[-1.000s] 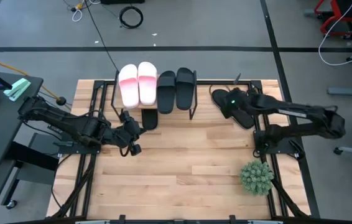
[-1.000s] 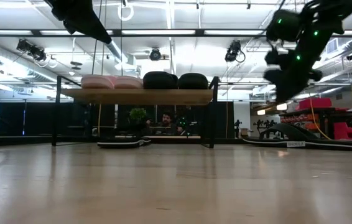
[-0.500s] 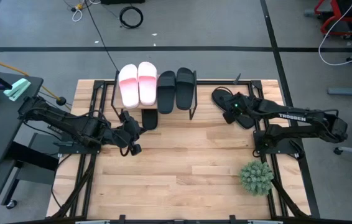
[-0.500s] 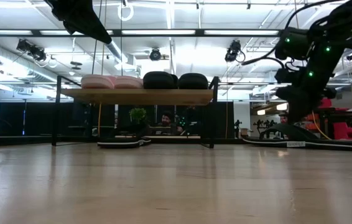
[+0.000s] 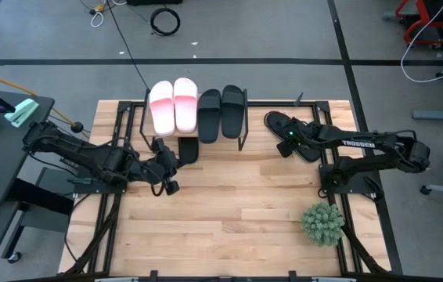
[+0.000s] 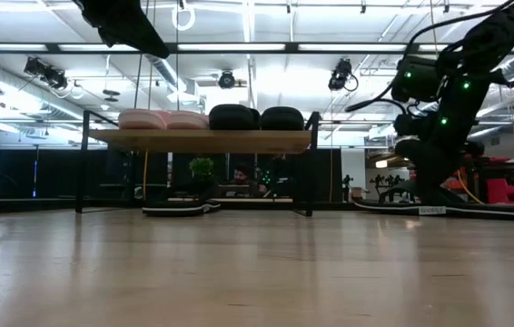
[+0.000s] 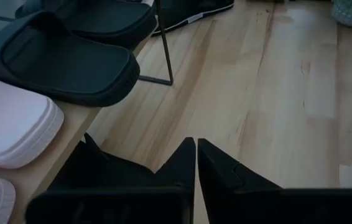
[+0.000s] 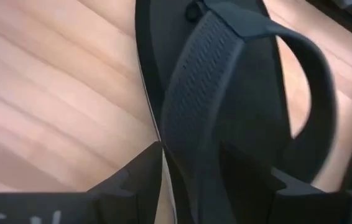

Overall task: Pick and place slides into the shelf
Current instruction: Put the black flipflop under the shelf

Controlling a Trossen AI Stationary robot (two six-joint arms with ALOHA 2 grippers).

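Note:
Two pale pink slides [image 5: 174, 105] and two black broad-band slides [image 5: 221, 113] lie on the shelf's top board [image 6: 201, 140]. One thin black flip-flop [image 5: 188, 149] lies under the shelf, on the table. The other flip-flop [image 5: 278, 122] lies flat on the table right of the shelf. My right gripper [image 5: 289, 144] is down over it and open, with the strap [image 8: 196, 93] running between its fingers. My left gripper [image 7: 196, 168] is shut and hovers above the table in front of the shelf, holding nothing. My right gripper comes at the flip-flop from above. One finger [image 8: 140, 177] stands at the sole's edge and the other [image 8: 254, 177] beyond the strap [image 8: 188, 134]. Whether they touch the strap or the sole, I cannot tell. The flip-flop lies flat on the table.
A spiky green plant ball [image 5: 322, 222] sits near the table's right near corner. Black frame rails [image 5: 339, 184] run along both sides of the slatted tabletop. Bare wood [image 5: 229, 204] spreads across the middle and near part of the table.
My right gripper has come down from well above the table onto the flip-flop right of the shelf, shifting slightly toward the near edge. The flip-flop has stayed where it was.

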